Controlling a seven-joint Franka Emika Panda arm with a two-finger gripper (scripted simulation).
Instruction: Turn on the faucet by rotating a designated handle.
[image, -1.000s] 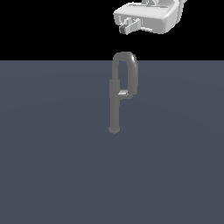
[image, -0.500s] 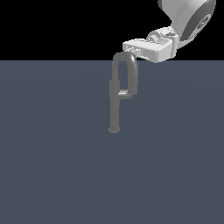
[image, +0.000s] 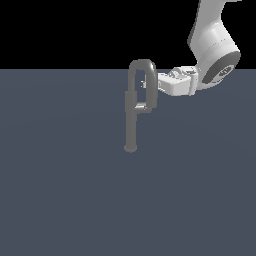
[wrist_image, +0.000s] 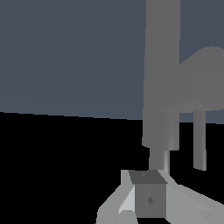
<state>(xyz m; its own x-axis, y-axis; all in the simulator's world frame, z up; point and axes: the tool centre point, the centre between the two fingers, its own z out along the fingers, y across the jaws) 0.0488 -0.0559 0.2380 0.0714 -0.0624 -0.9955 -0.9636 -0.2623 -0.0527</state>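
The fingers (image: 147, 85) reach sideways into the faucet's arched loop from the exterior view's right, their pale tips showing just past the loop's down-coming tube; whether they are wide, narrow or closed on anything cannot be told, since the tube hides part of the fingers in that view and the wrist view shows only one grey finger pad (wrist_image: 148, 199) at close range. Behind them the white hand block is level with the upper part of the loop, and the white arm (image: 212, 47) rises from it up and out of the frame toward the far right corner of the worktop. The faucet (image: 132, 120) stands upright on its small round foot on the dark blue-grey worktop (image: 60, 190), a little toward the far edge and near the middle between the left and right edges. Its post carries a thicker sleeve partway up, and the spout curves over the top and comes back down on the exterior view's right. The handle (image: 143, 107), a short grey bar, sticks out from the post toward the exterior view's right, below the fingers and meeting the lower end of the loop. In the wrist view the post (wrist_image: 162, 74) rises close ahead of the pad.
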